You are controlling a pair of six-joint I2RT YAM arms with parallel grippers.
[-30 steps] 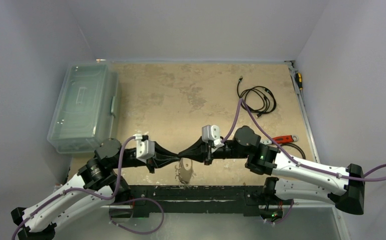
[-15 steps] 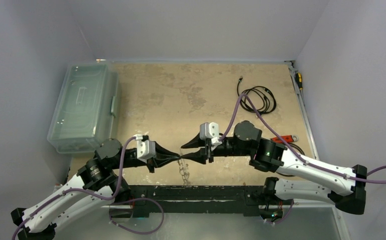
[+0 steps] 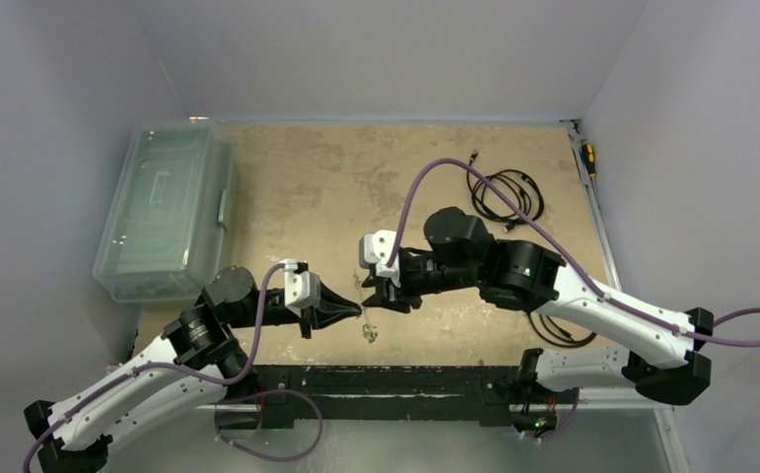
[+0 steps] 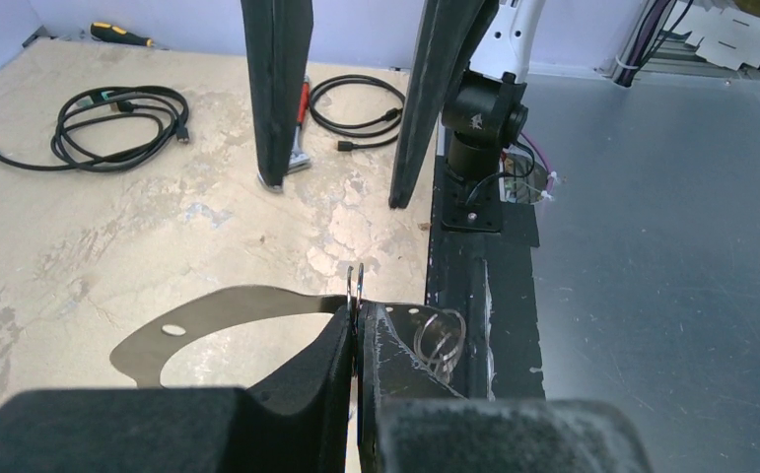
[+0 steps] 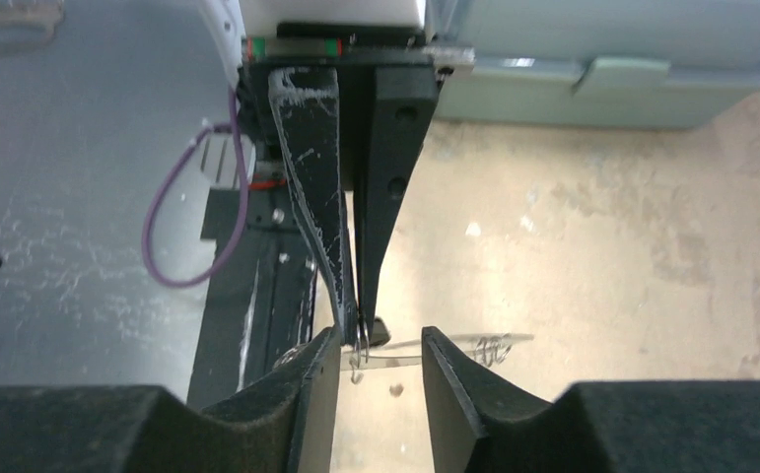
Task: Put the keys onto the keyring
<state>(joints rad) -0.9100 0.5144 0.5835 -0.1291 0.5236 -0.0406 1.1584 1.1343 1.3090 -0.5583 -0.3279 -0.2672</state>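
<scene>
**Q:** Where's the keyring?

**A:** In my left fingers (image 3: 348, 311), which are clamped tight on it. The keyring (image 4: 228, 304) is a flat crescent band that runs out sideways from the tips, roughly level over the worktop (image 4: 80, 246). A thin wire loop (image 4: 356, 281) stands upright right at the pinch.

**Q:** And your right?

**A:** My right fingers (image 3: 371, 291) are parted and hold nothing. They face the left ones almost tip to tip, just beside them and a little farther up the worktop.

**Q:** Which way does the loop lie from them?

**A:** Straight ahead and close. From the right wrist it sits in the gap between my right fingers, nearer one finger than the other. The band's long axis runs crosswise to those fingers, off to one side.

**Q:** The keys?

**A:** Neither grip has one. Overhead there's a small glint (image 3: 369, 333) just on the near side of the two tips. I can't tell whether it's a key or something hanging off the ring. A split ring (image 4: 440, 335) also sits beside my left tips.

**Q:** Which arm moves?

**A:** The right, I'd judge. It's free and nearest, while the left must hold the loop steady. A key would have to come in along the loop's opening, not across the band.
</scene>
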